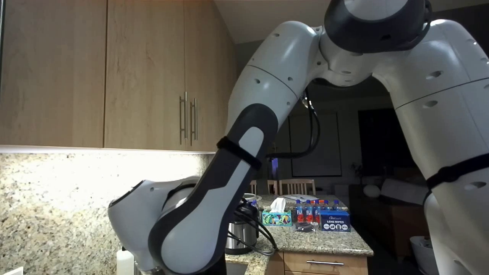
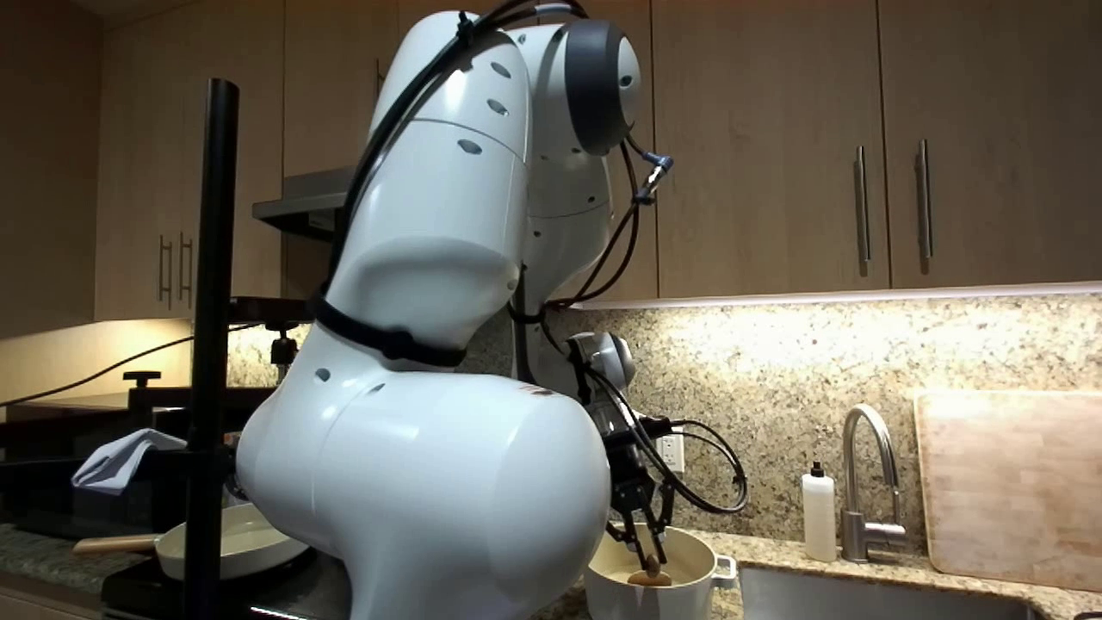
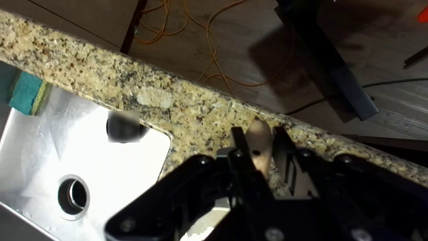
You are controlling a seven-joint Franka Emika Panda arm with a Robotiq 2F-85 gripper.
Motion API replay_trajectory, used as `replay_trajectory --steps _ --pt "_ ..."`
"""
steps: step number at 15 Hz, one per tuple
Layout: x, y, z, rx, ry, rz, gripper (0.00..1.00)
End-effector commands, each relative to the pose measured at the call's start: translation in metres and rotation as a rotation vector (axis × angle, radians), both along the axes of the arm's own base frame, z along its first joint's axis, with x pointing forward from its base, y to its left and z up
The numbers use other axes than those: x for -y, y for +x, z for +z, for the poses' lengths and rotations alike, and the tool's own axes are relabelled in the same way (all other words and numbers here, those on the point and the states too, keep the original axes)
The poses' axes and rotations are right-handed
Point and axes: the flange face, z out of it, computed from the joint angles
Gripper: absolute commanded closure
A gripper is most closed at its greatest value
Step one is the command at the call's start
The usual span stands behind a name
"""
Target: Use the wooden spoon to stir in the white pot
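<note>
In an exterior view the white pot [image 2: 650, 604] stands on the counter left of the sink, open at the top. My gripper [image 2: 652, 558] reaches down into it from above, fingers pointing at the pot's inside. The wooden spoon [image 2: 650, 579] shows as a brown shape below the fingertips, within the pot's rim. From the wrist, the rounded handle end of the spoon [image 3: 259, 139], with a small dark hole, is pinched between the two black fingers of the gripper [image 3: 258, 132]. The spoon's lower part is hidden by the gripper. Neither pot nor gripper can be made out in the remaining exterior view.
A steel sink [image 3: 83, 160] lies beside the pot, with a faucet [image 2: 861, 517], white bottle [image 2: 819, 517] and cutting board [image 2: 1016, 482] behind it. A sponge [image 3: 26, 93] sits at the sink's edge. A frying pan [image 2: 228, 547] rests on the stove. Cables loop beside the gripper.
</note>
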Motion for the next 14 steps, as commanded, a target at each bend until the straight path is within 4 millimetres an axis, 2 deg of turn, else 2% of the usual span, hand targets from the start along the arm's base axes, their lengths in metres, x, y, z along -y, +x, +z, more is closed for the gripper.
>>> replay_trajectory --steps 1,3,6,14 --pt "0.027 -0.008 0.021 0.059 0.003 -0.039 0.91" --pt "0.034 0.001 0.029 0.062 0.005 -0.047 0.91" --pt "0.027 0.024 0.035 0.038 0.008 -0.031 0.91" --pt "-0.026 0.066 0.041 -0.037 -0.012 0.064 0.91"
